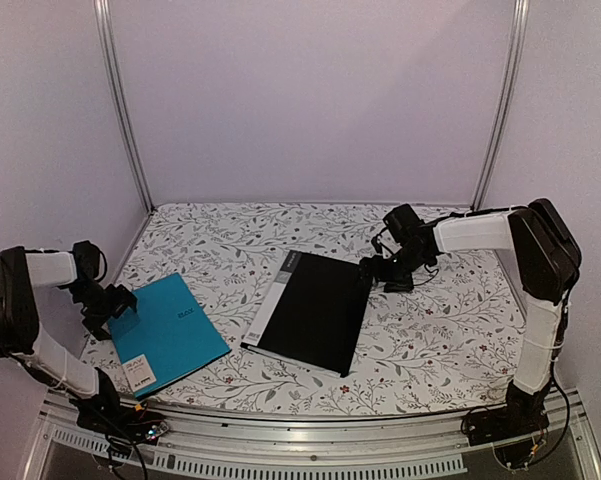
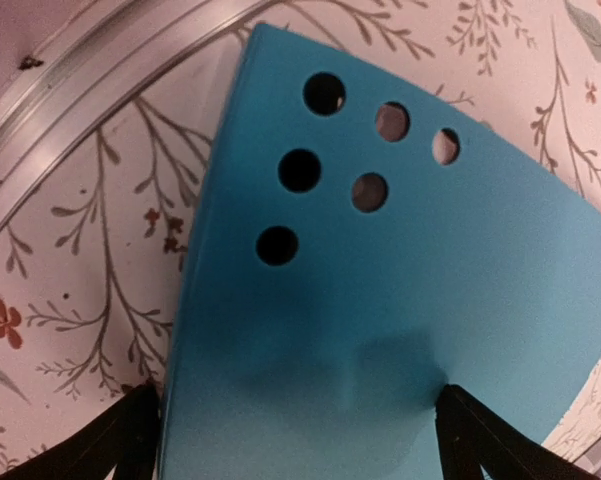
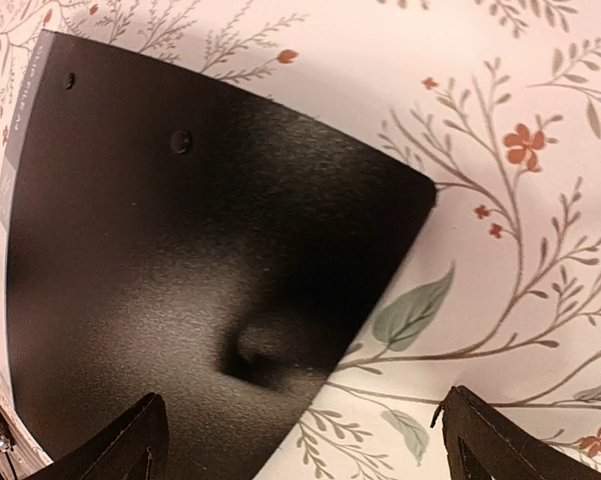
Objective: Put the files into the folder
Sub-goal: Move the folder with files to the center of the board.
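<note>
The black folder (image 1: 315,310) lies closed and flat at the centre of the floral bench (image 1: 440,330). The right tool (image 1: 388,272) hangs at its upper right corner, jaws spread wide, gripping nothing. At lower left, the left tool (image 1: 115,305), equally open, sits at the teal folder (image 1: 170,335)'s upper left corner; whether it touches the cover is unclear.

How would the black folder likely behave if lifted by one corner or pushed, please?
The black folder lies closed, broad and thin, so lifted by one corner it would probably sag or fall open. Its matte, grained cover likely offers decent grip. Pushed, it should slide flat across the table rather than tip.
</note>
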Robot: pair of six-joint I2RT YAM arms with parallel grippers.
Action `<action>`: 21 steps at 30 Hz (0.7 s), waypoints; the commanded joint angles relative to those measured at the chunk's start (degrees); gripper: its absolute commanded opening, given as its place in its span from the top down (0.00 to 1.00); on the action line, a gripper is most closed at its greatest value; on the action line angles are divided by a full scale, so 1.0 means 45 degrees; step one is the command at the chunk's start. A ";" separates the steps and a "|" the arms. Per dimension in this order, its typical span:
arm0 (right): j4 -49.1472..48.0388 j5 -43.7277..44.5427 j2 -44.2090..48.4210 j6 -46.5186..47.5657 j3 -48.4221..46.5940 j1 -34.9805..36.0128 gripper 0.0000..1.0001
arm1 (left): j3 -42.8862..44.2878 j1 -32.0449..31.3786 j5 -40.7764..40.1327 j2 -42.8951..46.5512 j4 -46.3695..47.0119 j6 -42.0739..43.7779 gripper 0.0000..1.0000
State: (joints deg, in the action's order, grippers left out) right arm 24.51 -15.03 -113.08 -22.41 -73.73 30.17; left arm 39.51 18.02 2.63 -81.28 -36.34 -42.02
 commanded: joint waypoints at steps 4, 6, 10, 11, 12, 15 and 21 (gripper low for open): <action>0.0859 0.0488 0.0764 0.0241 0.0409 -0.0260 0.05 | 0.1140 -0.0703 0.1851 -0.1389 0.2099 -0.0369 0.05; 0.0911 0.0468 0.0799 0.0182 0.0430 -0.0251 0.05 | 0.1762 -0.1238 0.1876 -0.2041 0.2322 -0.0476 0.05; 0.1003 0.0554 0.0945 0.0158 0.0528 -0.0263 0.05 | 0.3698 -0.2379 0.1801 -0.3603 0.2408 -0.0469 0.05; 0.0999 0.0614 0.1009 0.0157 0.0570 -0.0253 0.05 | 0.4204 -0.2671 0.1737 -0.3912 0.2415 -0.0416 0.05; 0.1008 0.0640 0.1052 0.0157 0.0679 -0.0257 0.05 | 0.4736 -0.2974 0.1522 -0.4208 0.2319 -0.0307 0.05; 0.1032 0.0766 0.1222 0.0156 0.1002 -0.0257 0.05 | 0.6057 -0.3666 0.0585 -0.4324 0.1605 0.0063 0.05; 0.1091 0.1509 0.2291 0.0179 0.1739 -0.0333 0.02 | 0.6567 -0.4805 -0.1602 -0.2631 0.0752 0.1074 0.01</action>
State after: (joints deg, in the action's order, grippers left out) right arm 28.45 -11.79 -107.39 -21.82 -67.72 28.84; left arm 68.97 -0.86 2.83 -99.04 -29.04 -40.86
